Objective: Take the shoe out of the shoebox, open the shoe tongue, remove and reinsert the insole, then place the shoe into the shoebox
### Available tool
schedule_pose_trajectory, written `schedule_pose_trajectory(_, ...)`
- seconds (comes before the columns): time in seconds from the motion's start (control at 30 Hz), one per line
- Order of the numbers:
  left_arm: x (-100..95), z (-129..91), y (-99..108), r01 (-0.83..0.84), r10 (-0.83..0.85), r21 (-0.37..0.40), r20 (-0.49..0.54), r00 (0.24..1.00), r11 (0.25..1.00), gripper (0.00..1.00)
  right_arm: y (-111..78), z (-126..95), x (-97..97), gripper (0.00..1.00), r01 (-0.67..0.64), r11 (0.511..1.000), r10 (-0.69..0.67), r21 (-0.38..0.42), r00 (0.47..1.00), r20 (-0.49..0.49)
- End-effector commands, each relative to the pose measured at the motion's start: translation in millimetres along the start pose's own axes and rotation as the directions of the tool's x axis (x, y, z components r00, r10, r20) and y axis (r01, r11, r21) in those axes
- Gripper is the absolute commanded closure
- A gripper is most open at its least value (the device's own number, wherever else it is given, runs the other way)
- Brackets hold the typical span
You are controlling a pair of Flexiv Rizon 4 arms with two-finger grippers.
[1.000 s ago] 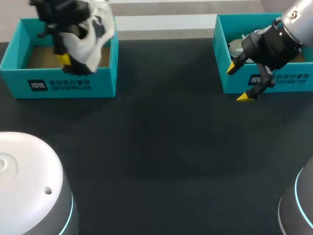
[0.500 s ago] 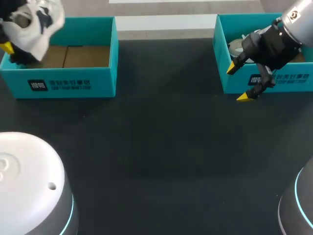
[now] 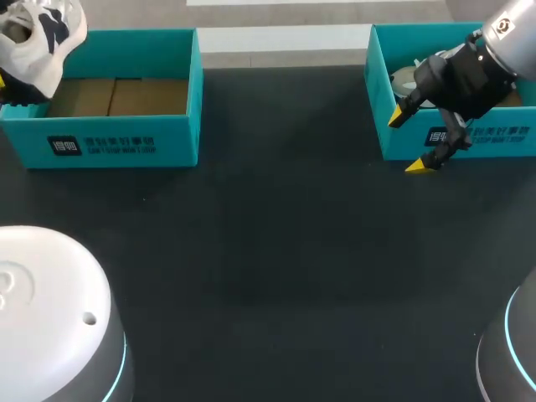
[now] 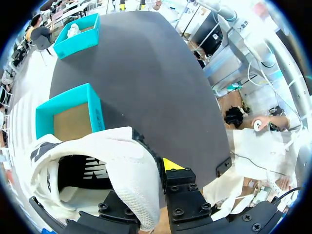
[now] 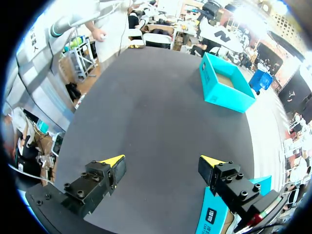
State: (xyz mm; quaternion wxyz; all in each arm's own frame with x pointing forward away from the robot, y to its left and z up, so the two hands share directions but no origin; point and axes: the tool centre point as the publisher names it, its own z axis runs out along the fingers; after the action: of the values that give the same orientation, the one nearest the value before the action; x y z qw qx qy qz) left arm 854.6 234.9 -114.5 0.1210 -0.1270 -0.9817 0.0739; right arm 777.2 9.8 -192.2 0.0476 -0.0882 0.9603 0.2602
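While head view shows only the white shoe [image 3: 35, 38] over L shoebox [image 3: 109, 144] left end, L wrist view shows L gripper [image 4: 158, 170] clamping its wall. R gripper [image 3: 408, 142]: jaws wide, nothing held, by R shoebox [image 3: 473, 138].

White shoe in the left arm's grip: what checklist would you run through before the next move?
1. White fabric shoe with black markings clear of the left teal cardboard shoebox: ok.
2. Left gripper shut on the shoe's side: ok.
3. Right gripper fingers open, nothing between them: ok.
4. Right gripper near the shoe: not ok; it hangs by the right teal cardboard shoebox.
5. Tongue open: cannot tell.
6. Insole seated: cannot tell.
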Motion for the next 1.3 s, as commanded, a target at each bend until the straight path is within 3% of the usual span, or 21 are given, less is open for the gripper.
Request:
schedule_pose_trajectory(0.03,1.0,-1.4,0.2,-0.001,0.001,-0.001,0.002,1.000,1.000,1.00,0.1,1.1,-0.5,0.00,0.000,1.000,0.000,0.003,1.000,0.000)
schedule_pose_trajectory(0.17,-5.5,-1.0,8.3,-0.007,0.007,-0.026,0.004,1.000,1.000,1.00,0.1,1.1,-0.5,0.00,0.000,1.000,0.000,0.003,1.000,0.000)
schedule_pose_trajectory(0.47,-42.6,-3.8,66.1,0.021,-0.020,-0.022,0.011,1.000,1.000,1.00,0.1,1.1,-0.5,0.00,0.000,1.000,0.000,0.003,1.000,0.000)
schedule_pose_trajectory(0.67,-62.3,2.7,95.1,0.020,-0.018,-0.070,0.028,0.999,0.997,1.00,0.1,1.1,-0.5,0.00,0.000,1.000,0.000,0.003,1.000,0.000)
schedule_pose_trajectory(1.03,-93.6,17.7,111.4,-0.035,0.038,-0.081,0.041,0.998,0.996,1.00,0.1,1.1,-0.5,0.00,0.000,1.000,0.000,0.003,1.000,0.000)
schedule_pose_trajectory(1.3,-120.3,36.7,113.8,-0.053,0.066,-0.137,0.088,0.994,0.989,1.00,0.1,1.1,-0.5,0.00,0.000,1.000,0.000,0.003,1.000,0.000)
